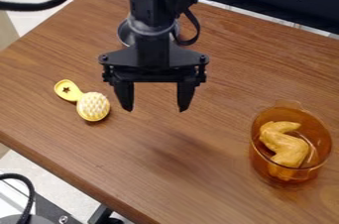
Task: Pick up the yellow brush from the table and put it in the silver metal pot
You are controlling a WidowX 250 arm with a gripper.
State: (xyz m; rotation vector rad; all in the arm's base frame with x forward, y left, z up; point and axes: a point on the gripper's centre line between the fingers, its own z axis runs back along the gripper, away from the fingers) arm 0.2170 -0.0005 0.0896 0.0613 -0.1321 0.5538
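The yellow brush lies slantwise on the desk, handle toward upper left (knobbly head lower right), near the gripper, jaws parted.

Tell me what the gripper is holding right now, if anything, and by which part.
Nothing is held: the gripper hangs open above the table, with only air between its fingers.
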